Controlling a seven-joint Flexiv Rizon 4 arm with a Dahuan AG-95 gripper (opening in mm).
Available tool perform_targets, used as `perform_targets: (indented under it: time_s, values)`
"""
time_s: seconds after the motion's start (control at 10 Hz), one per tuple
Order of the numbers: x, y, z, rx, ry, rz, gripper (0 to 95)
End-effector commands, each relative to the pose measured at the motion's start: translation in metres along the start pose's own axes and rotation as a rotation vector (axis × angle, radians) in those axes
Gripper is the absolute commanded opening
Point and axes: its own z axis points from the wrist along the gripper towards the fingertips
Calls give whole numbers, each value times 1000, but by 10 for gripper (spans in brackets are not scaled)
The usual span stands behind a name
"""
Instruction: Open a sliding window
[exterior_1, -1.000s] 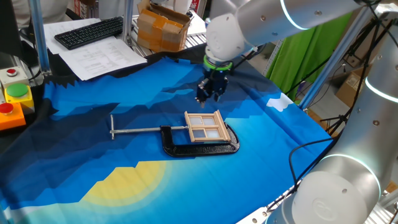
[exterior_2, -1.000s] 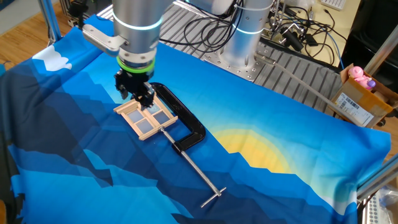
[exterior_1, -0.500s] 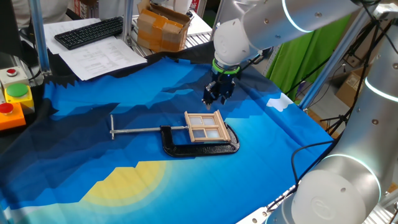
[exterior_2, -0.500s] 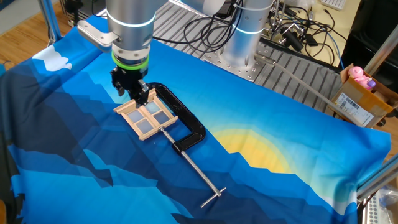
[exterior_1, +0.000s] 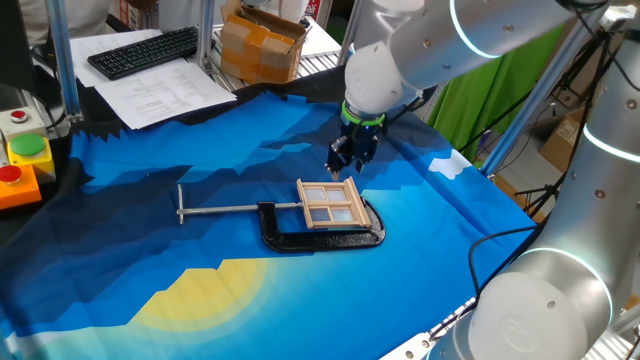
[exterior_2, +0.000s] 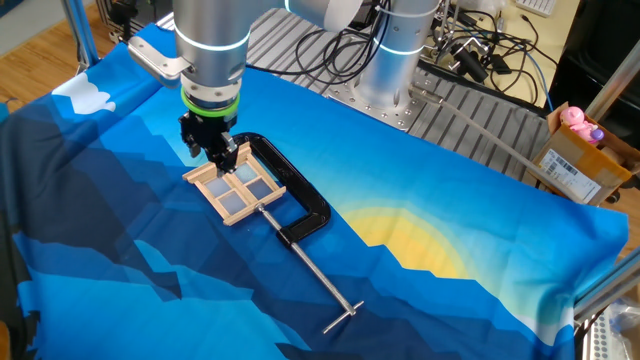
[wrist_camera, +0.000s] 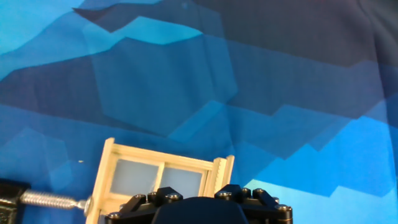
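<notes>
A black C-clamp (exterior_1: 320, 237) grips the sliding window (exterior_1: 330, 203); the hand (exterior_1: 349, 160) hovers beside it, finger spread unclear.

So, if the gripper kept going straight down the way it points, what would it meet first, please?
Most likely the sliding window: the gripper points down over its far edge, near a corner of the frame. Depth is unclear, so it could just miss and land on the blue cloth.

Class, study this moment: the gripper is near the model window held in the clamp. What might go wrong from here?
1. The gripper hangs over one corner of the sliding window; coming down there, it may press the frame, not move the sash.
2. The black C-clamp lies loose on the blue cloth, so a push may shift both.
</notes>
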Motion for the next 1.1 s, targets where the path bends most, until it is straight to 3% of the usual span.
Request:
perform_targets:
  time_s: [0.1,0.7,1.1]
  values:
    - [1,0,4,-1,-5,3,760]
    - [4,0,21,-9,-18,1,760]
    - [5,1,24,-21,-25,3,760]
